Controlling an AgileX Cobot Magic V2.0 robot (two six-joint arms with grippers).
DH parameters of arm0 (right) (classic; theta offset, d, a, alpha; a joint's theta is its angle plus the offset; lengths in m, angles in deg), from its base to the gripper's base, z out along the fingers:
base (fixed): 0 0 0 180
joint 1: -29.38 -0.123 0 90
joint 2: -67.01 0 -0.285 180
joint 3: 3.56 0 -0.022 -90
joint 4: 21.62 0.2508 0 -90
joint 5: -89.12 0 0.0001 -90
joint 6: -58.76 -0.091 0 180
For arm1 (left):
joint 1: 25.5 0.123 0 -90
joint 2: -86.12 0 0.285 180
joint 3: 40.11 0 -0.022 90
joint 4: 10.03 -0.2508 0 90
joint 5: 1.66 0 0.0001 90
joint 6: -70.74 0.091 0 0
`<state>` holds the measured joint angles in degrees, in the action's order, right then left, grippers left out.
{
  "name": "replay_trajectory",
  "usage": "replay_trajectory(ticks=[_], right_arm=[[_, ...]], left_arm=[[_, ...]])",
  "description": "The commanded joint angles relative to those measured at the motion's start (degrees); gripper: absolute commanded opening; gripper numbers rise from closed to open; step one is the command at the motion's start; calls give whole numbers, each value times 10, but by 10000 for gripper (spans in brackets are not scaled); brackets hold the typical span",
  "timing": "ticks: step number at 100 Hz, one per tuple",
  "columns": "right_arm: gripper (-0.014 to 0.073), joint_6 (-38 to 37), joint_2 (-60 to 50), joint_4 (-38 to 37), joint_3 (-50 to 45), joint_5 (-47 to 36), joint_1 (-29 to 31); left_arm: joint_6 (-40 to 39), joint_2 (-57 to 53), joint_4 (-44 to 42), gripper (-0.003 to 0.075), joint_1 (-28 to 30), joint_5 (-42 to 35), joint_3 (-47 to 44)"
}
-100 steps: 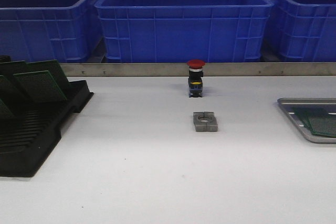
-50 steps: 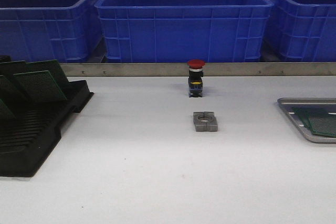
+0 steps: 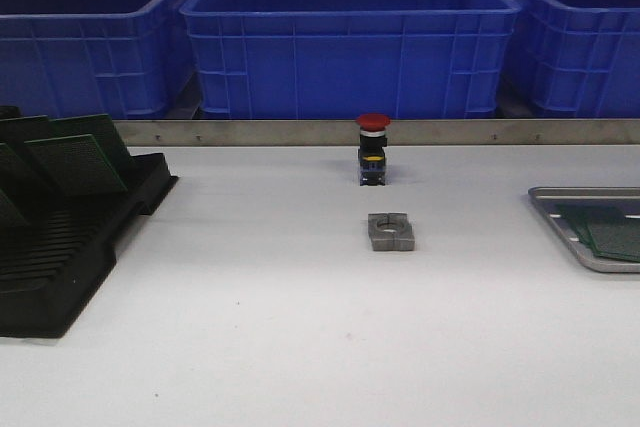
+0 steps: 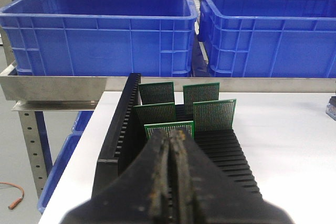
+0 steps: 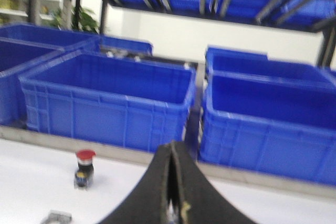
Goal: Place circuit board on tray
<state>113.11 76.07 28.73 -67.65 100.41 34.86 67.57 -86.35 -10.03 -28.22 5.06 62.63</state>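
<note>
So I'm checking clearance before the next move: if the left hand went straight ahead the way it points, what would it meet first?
Probably the nearest green circuit board standing in the black rack. The left hand, fingers closed, points straight at it, though depth is hard to judge.

Blue bins (image 3: 350, 42) behind table; red-capped button (image 3: 373, 149) beyond grey metal block (image 3: 391, 231); black rack (image 3: 70, 237) left.

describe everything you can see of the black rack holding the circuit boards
The black slotted rack looks like moulded plastic, with rows of narrow ribbed slots and a raised side wall. It sits flat on the white table at the robot's left, near the front edge. Five green perforated circuit boards stand upright in its far slots; the nearer slots are bare. The left gripper, jaws closed, is just before it, not visibly touching.
</note>
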Motion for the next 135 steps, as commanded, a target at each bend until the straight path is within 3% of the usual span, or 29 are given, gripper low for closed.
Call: replay_trajectory(ticks=[1,8,14,23,30,36,41,135], right_arm=[[-62,-271,4,-252,18,-8,-3],[-62,-420,4,-385,12,-15,-3],[-62,-485,4,-453,-4,-68,-3],[-62,-539,-2,-496,-58,-176,-3],[-62,-567,-14,-499,-109,-200,-3],[-62,-578,-36,-507,-145,-198,-3],[-62,-578,-34,-530,-139,-141,-3],[-62,-573,-34,-538,-140,-151,-3]], left_arm=[[-6,-19,0,-20,1,-45,-27],[-6,-19,0,-20,1,-45,-27],[-6,-19,0,-20,1,-45,-27],[-6,-19,0,-20,1,-45,-27],[-6,-19,0,-20,1,-45,-27],[-6,-19,0,-20,1,-45,-27],[-6,-19,0,-20,1,-45,-27],[-6,-19,0,-20,1,-45,-27]])
